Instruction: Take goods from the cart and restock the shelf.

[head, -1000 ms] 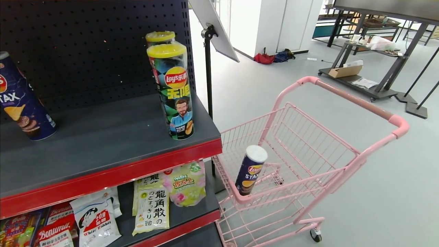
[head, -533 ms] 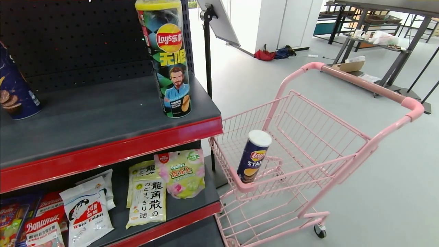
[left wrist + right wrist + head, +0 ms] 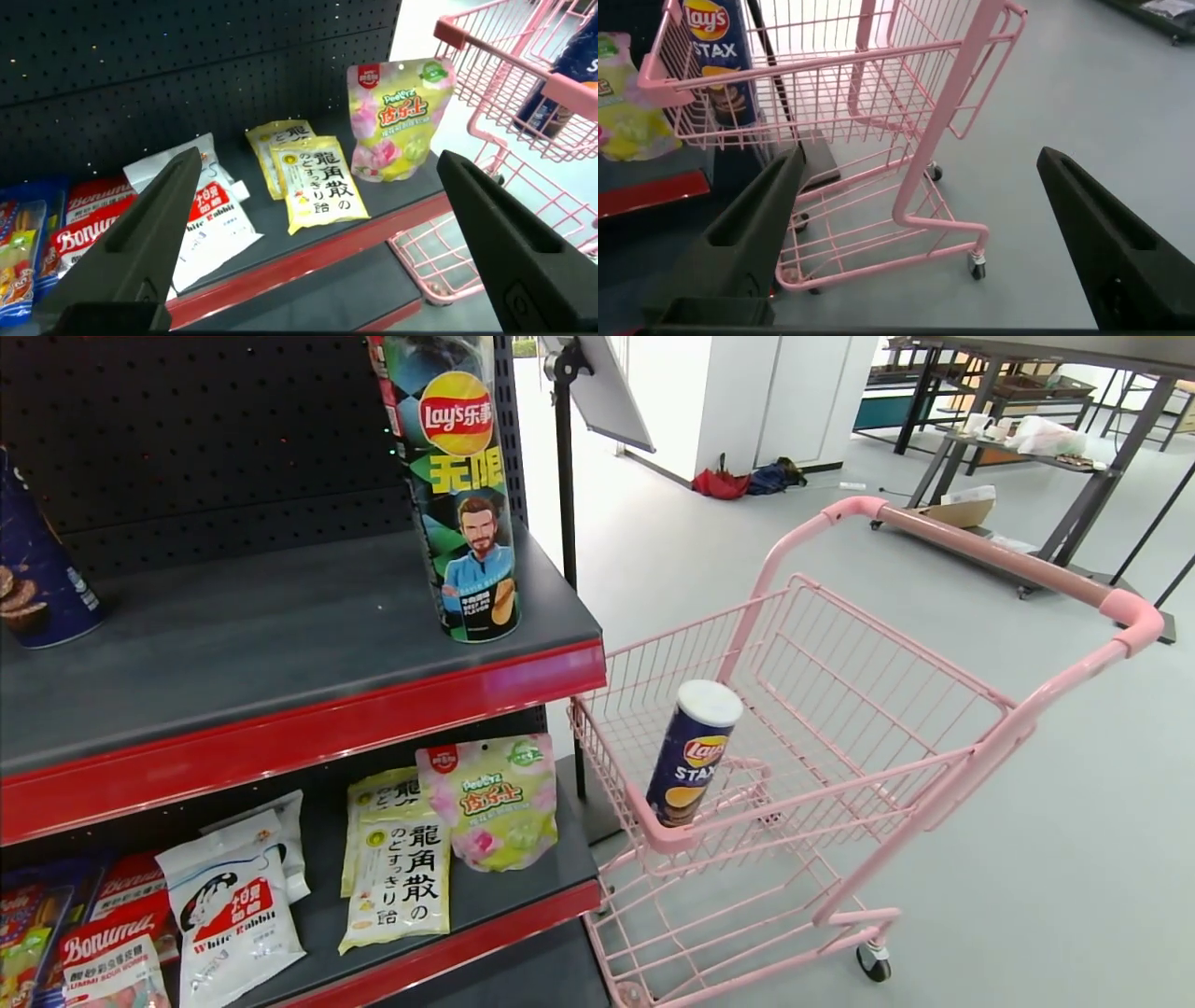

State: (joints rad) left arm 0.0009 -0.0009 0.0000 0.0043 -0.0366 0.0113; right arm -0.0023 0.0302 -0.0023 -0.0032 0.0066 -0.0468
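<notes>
A dark blue chips can (image 3: 695, 756) with a white lid leans in the front corner of the pink wire cart (image 3: 980, 546), right of the shelf. The right wrist view looks at the same can (image 3: 717, 56) and the cart (image 3: 943, 121) from low down. My right gripper (image 3: 920, 157) is open, apart from the cart and holding nothing. My left gripper (image 3: 318, 159) is open too, in front of the lower shelf's snack bags (image 3: 313, 182). On the upper shelf board (image 3: 233, 635) a tall green-black can (image 3: 464, 495) stands at the right end, and another blue can (image 3: 37, 579) at the left.
The lower shelf holds a green-pink bag (image 3: 490, 798), yellow bags (image 3: 401, 868) and a white bag (image 3: 229, 915). A black pole with a sign (image 3: 563, 476) stands between shelf and cart. Black tables (image 3: 1027, 429) are far behind. Grey floor lies open right of the cart.
The head camera has tilted down and moved closer, so the whole picture has shifted. The cans, bags and cart keep their places.
</notes>
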